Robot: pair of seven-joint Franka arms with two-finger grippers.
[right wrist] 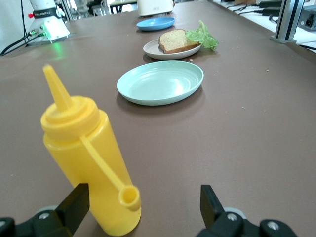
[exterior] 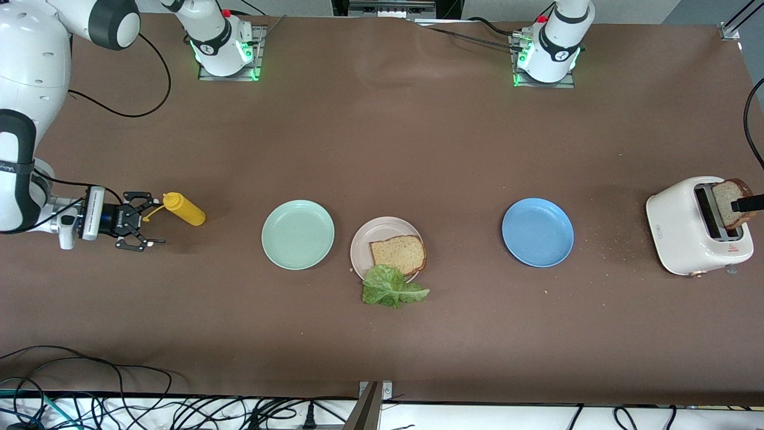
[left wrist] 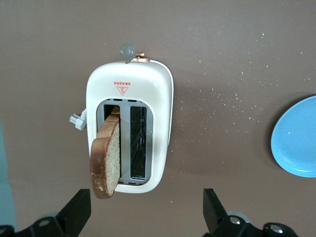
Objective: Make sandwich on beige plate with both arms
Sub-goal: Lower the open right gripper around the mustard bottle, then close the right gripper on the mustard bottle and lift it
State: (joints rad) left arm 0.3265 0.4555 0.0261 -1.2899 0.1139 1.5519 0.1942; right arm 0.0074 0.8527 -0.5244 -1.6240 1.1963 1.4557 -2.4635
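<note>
High front camera spans the table; wrist cameras look closely past each hand.

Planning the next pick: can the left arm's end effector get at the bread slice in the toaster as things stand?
Probably yes. The left end effector hangs open over the white toaster, and the brown bread slice sticks well out of its slot, tilted, with nothing over it.

The toaster bears a red warning triangle under a short red line of print, seemingly too small to read. No other marking is legible.
</note>
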